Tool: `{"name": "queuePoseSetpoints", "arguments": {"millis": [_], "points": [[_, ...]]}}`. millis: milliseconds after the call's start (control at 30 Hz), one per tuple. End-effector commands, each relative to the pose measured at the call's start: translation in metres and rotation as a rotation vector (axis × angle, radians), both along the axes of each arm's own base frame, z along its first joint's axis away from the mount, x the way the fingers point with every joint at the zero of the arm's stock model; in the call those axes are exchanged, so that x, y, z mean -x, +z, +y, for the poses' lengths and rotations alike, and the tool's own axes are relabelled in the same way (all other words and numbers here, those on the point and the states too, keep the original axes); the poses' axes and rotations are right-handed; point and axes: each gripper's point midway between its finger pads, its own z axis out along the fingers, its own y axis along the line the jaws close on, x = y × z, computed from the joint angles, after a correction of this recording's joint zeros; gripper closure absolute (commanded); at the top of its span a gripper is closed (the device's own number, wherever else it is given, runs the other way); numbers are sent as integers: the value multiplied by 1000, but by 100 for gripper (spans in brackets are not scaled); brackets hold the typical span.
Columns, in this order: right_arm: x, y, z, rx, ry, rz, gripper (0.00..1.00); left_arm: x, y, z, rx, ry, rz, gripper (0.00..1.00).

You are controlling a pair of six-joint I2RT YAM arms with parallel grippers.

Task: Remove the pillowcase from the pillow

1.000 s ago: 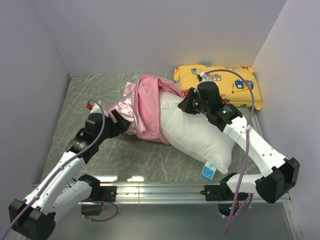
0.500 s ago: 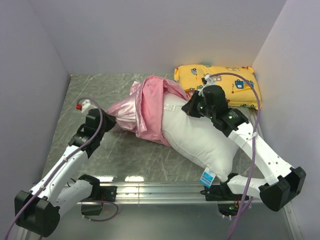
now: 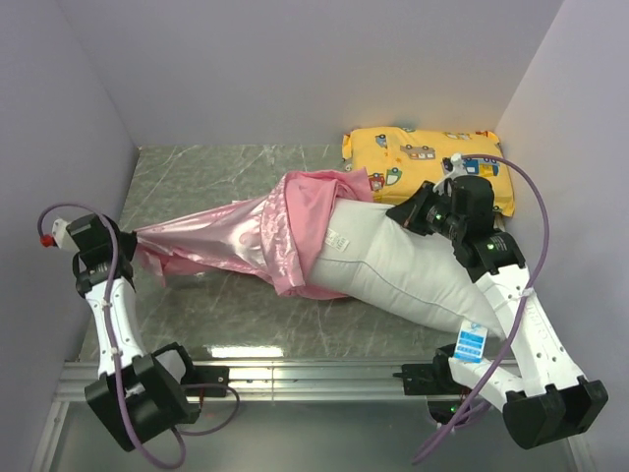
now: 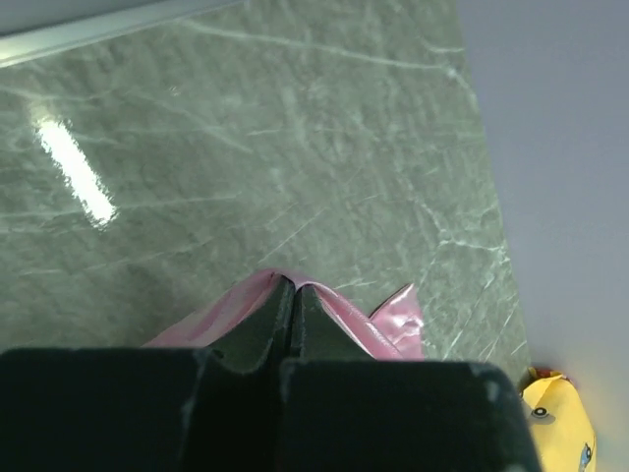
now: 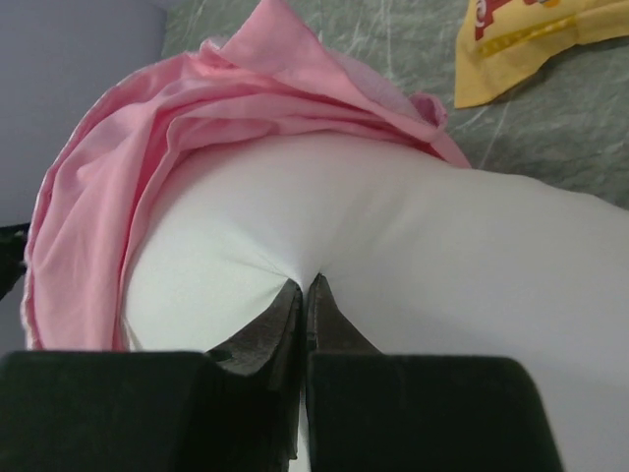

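Pillowcase taut between the two arms, covering only one end of the pillow.
The left fingers [image 4: 267,323] are pinched shut on a tip of the pink pillowcase [image 3: 236,236] near the left edge of the worktop [image 3: 197,172]. From there the fabric runs in a tight cone to the pillow [image 3: 413,280] and wraps only its left end. The right fingers [image 5: 277,320] are closed on a fold of the white pillow on its far side. The pillow lies diagonally, with its tag [image 3: 469,343] at the near right corner and a yellow pillow [image 3: 423,155] behind it.
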Motion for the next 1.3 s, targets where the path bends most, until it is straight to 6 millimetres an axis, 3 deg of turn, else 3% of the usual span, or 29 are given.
{"name": "queuePoseSetpoints", "arguments": {"millis": [0, 167, 267, 300, 367, 400, 500, 567, 600, 700, 733, 767, 800, 867, 900, 967, 1000, 1067, 1133, 1167, 1233, 1267], "points": [[-18, 40, -10, -25, -40, -173, 100, -5, -4, 16, -3, -4, -20, 99], [-17, 25, 7, 38, 26, -149, 100, -23, -2, -1, 16, -146, -76, 100], [-11, 22, 19, 85, 45, -162, 100, -33, 14, -18, 10, -262, -104, 79], [-9, 20, 22, 97, 55, -158, 100, -34, 20, -21, -31, -291, -97, 57], [-8, 13, 31, 136, 76, -146, 100, -38, 54, -35, -130, -326, -123, 40], [-3, 10, 42, 142, 106, -143, 100, -41, 71, -53, -184, -393, -137, 30], [-1, -2, 56, 156, 137, -128, 100, -43, 104, -85, -272, -508, -169, 23], [1, -11, 62, 164, 151, -118, 100, -47, 110, -128, -279, -657, -181, 22], [2, -15, 67, 171, 159, -116, 100, -47, 116, -160, -284, -765, -200, 21], [3, -26, 75, 187, 169, -95, 100, -45, 116, -207, -296, -897, -214, 19], [4, -32, 78, 197, 171, -85, 100, -39, 115, -237, -301, -970, -222, 18], [3, -34, 81, 197, 174, -83, 100, -38, 114, -250, -307, -997, -224, 17], [4, -37, 83, 199, 181, -80, 100, -29, 112, -281, -305, -1074, -235, 3], [5, -44, 89, 215, 187, -68, 100, -30, 109, -300, -328, -1073, -230, 1], [6, -46, 92, 218, 191, -65, 100, -22, 109, -324, -333, -1120, -236, 1], [10, -54, 99, 230, 209, -49, 100, -29, 98, -332, -386, -1074, -184, 1], [9, -57, 97, 242, 192, -49, 100, -24, 104, -348, -411, -1095, -193, 1], [11, -64, 98, 256, 188, -40, 100, -33, 93, -349, -497, -1018, -124, 1], [13, -70, 97, 265, 185, -29, 100, -29, 92, -363, -561, -1032, -88, 1], [12, -71, 96, 267, 180, -28, 100, -33, 79, -367, -595, -1023, -39, 1], [13, -74, 93, 274, 171, -24, 100, -42, 73, -356, -654, -933, 28, 1], [14, -74, 92, 278, 166, -22, 100, -48, 58, -355, -670, -903, 87, 1]]}}
